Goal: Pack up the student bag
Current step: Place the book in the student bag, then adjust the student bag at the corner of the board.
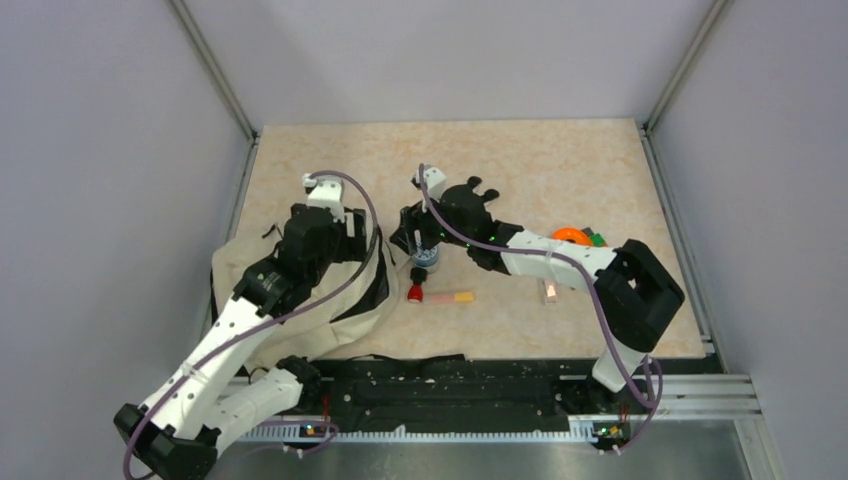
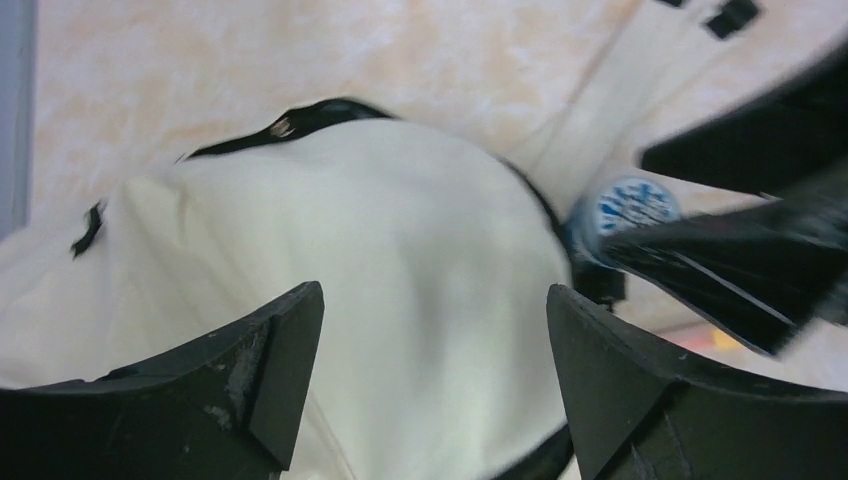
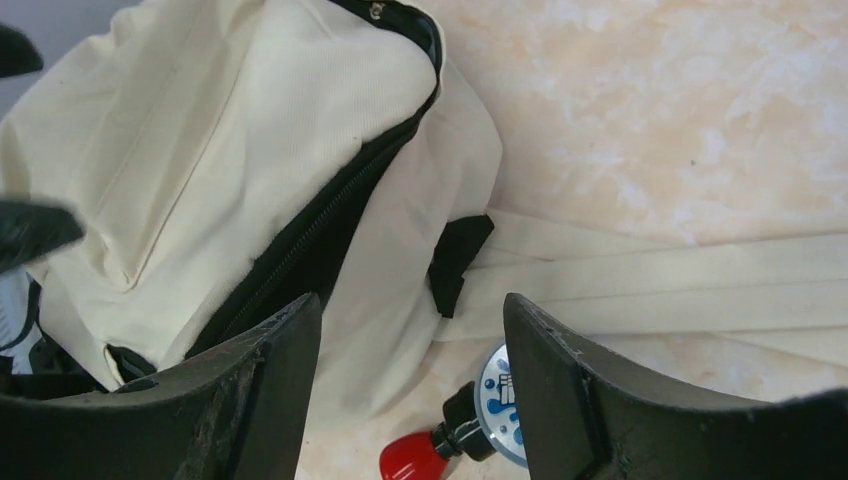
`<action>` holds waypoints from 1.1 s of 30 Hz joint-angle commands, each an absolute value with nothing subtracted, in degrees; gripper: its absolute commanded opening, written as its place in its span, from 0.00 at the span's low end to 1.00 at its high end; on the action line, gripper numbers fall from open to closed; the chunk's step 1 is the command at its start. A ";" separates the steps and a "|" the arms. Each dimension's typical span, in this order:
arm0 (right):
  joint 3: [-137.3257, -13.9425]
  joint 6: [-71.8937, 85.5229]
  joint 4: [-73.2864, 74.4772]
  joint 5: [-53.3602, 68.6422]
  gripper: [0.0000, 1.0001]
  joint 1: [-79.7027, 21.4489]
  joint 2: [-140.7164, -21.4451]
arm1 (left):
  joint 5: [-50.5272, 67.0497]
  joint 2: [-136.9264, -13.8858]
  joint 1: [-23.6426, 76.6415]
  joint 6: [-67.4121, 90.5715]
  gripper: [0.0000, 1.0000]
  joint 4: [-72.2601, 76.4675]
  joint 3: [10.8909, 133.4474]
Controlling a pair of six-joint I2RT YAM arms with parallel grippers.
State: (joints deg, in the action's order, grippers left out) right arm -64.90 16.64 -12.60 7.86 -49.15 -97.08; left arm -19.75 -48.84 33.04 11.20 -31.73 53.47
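The student bag (image 1: 300,300) is a cream canvas backpack with black zippers, lying at the left of the table. It fills the left wrist view (image 2: 380,260) and the left of the right wrist view (image 3: 200,150), with its main zipper parted. My left gripper (image 1: 350,260) is open and empty well above the bag's cloth, as its wrist view (image 2: 435,350) shows. My right gripper (image 1: 420,245) is open and empty in its wrist view (image 3: 410,400), well above the bag's right edge. A small bottle with a blue-white label and red cap (image 3: 470,435) lies by its right finger.
The bag's flat shoulder straps (image 3: 680,285) run right across the beige table. The bottle (image 1: 420,275) lies right of the bag, with a pink-yellow stick (image 1: 452,296) beside it. A small pale item (image 1: 550,291) and an orange and green object (image 1: 575,236) lie near the right arm.
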 commanded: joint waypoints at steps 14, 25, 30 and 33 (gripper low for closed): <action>-76.13 20.72 -12.72 20.71 0.67 -49.09 -108.50 | -42.81 -50.91 22.80 29.17 0.87 -42.54 48.06; -83.56 22.96 -8.56 19.34 0.12 -49.85 -116.18 | -40.43 -55.72 21.40 32.51 0.66 -39.15 45.35; -77.34 25.87 -11.29 15.50 0.00 -48.44 -111.22 | -31.70 -58.23 19.57 32.14 0.31 -34.01 45.17; -74.13 25.39 -11.04 13.49 0.00 -47.69 -107.59 | -31.98 -59.90 19.59 31.21 0.16 -32.20 45.09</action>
